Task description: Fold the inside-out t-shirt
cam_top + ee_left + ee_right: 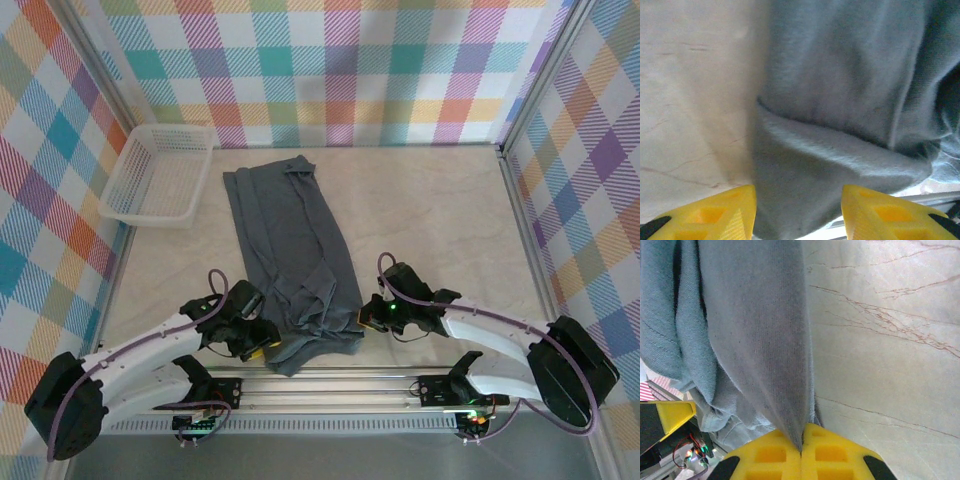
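T-shirt [290,250] lies as a long strip mid table [430,210]. My right gripper [801,450] is clamped on its near right edge; the left gripper [797,196] straddles the near left corner, jaws apart. Next, I'd say: pinch left, then carry both corners far.

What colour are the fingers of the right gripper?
The right gripper has yellow fingers with black outer corners, clearest in the right wrist view.

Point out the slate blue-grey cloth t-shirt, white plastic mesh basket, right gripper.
slate blue-grey cloth t-shirt [285,225]: top view, mid-body.
white plastic mesh basket [148,218]: top view, near rim.
right gripper [801,437]: right wrist view, between fingertips.
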`<action>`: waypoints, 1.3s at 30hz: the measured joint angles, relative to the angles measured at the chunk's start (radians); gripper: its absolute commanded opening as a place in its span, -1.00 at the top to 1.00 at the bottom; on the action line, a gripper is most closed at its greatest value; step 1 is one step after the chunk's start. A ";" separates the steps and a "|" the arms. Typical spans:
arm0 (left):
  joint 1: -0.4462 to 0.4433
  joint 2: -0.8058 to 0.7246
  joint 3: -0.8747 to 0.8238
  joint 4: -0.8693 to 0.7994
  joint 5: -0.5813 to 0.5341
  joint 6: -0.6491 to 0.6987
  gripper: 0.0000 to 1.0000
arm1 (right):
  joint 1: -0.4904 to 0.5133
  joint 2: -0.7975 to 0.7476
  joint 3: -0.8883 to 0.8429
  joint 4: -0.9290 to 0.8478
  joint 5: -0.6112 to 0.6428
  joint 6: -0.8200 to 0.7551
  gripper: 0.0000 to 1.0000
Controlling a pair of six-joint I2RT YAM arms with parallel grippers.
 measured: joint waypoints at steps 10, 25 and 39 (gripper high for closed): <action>-0.003 0.037 -0.026 0.045 0.011 -0.016 0.15 | 0.000 -0.016 -0.002 -0.014 0.018 0.020 1.00; -0.150 -0.024 -0.017 0.030 0.004 -0.071 1.00 | 0.031 -0.206 -0.092 -0.120 0.063 0.048 1.00; 0.060 -0.021 0.286 -0.106 -0.133 0.062 1.00 | 0.020 -0.013 0.384 -0.364 0.222 -0.167 1.00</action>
